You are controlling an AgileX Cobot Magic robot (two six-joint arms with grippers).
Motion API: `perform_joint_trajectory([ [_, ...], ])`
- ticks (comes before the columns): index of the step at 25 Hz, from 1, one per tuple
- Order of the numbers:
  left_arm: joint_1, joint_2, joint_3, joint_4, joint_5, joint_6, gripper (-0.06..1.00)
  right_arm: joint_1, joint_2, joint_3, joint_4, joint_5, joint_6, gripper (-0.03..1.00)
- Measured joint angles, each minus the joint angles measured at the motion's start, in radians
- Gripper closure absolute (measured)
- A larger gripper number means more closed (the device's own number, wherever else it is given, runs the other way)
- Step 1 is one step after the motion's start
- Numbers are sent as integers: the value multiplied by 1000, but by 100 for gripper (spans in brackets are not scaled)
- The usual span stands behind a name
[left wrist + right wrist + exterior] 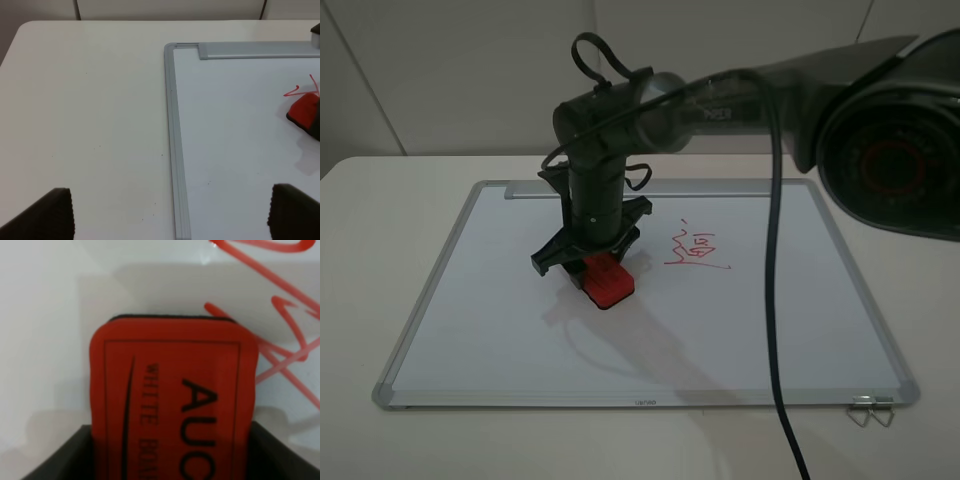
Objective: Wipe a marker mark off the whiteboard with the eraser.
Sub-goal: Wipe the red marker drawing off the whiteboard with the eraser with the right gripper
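The whiteboard (pixel 490 340) is a glossy white sheet in a silver-grey metal frame with rounded corners and a grey strip along its far edge. It lies flat on the matte white bench (pixel 380 220). The eraser (pixel 610 283) is a red block with rounded ends, black printed lettering on top and a dark felt sole. It is pinched between the fingers of the right end effector (pixel 586 255), which stands upright over the board's middle. From the high camera that black end effector hides the marker mark (pixel 295 92). The left wrist view catches only a few thin red strokes of it, just beyond the eraser and cut off at the picture's edge. A denser red character (pixel 695 248) lies near the eraser, toward the board's right side. Whether the felt touches the board is unclear. The left end effector (pixel 175 215) is spread open, facing the board's left frame.
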Motion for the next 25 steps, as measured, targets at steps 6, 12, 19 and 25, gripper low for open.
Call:
perform_joint_trajectory([
  [6, 0, 0, 0, 0, 0, 0, 17, -56, 35, -55, 4, -70, 2, 47],
  [12, 0, 0, 0, 0, 0, 0, 17, -131, 65, -93, -7, -111, 2, 47],
  [19, 0, 0, 0, 0, 0, 0, 17, -199, 69, -96, -24, -133, 2, 47],
  [25, 0, 0, 0, 0, 0, 0, 17, -183, 69, -96, -41, -132, 2, 47],
])
